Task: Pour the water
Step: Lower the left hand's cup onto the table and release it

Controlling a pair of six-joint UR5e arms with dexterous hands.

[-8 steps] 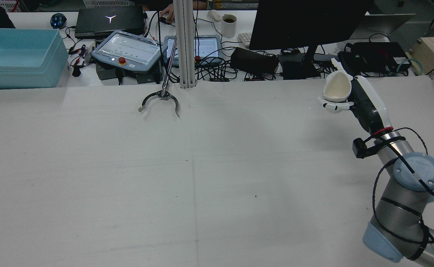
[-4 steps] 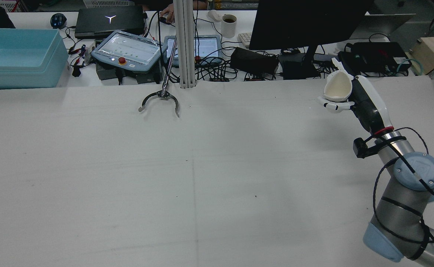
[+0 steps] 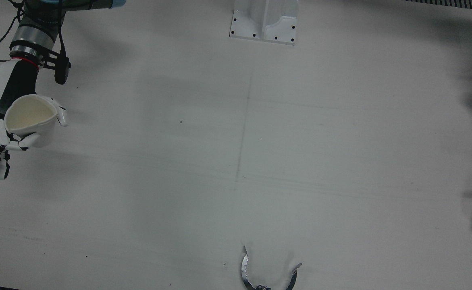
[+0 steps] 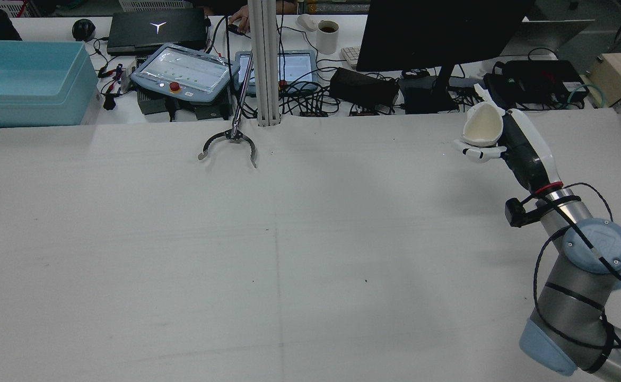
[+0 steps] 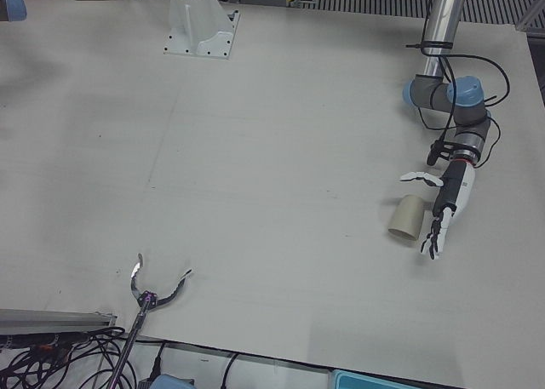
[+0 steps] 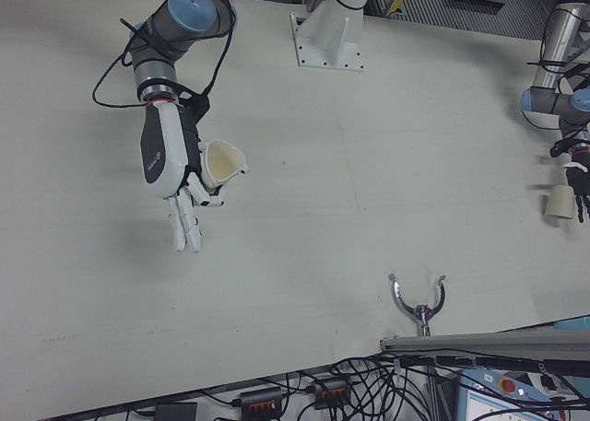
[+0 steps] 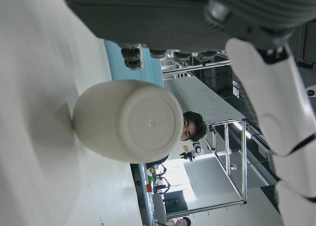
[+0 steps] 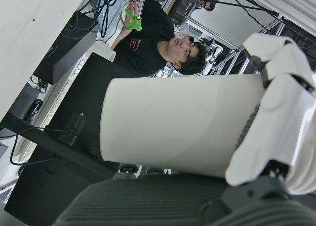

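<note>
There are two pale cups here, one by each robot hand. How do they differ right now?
The cup in the right hand is lifted off the table, its open mouth visible from above; the cup by the left hand lies on its side on the table. The right hand has fingers wrapped round its cup; the left hand is open beside its cup, apparently not gripping. Both are plain, pale cups.

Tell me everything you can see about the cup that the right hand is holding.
The cup is plain off-white, seemingly paper or thin plastic, with no handle or print. The right hand grips its side wall and squeezes the rim out of round. It is held above the table, mouth facing up. Its pale inside looks empty, though I cannot be sure. Only the hand touches it.
</note>
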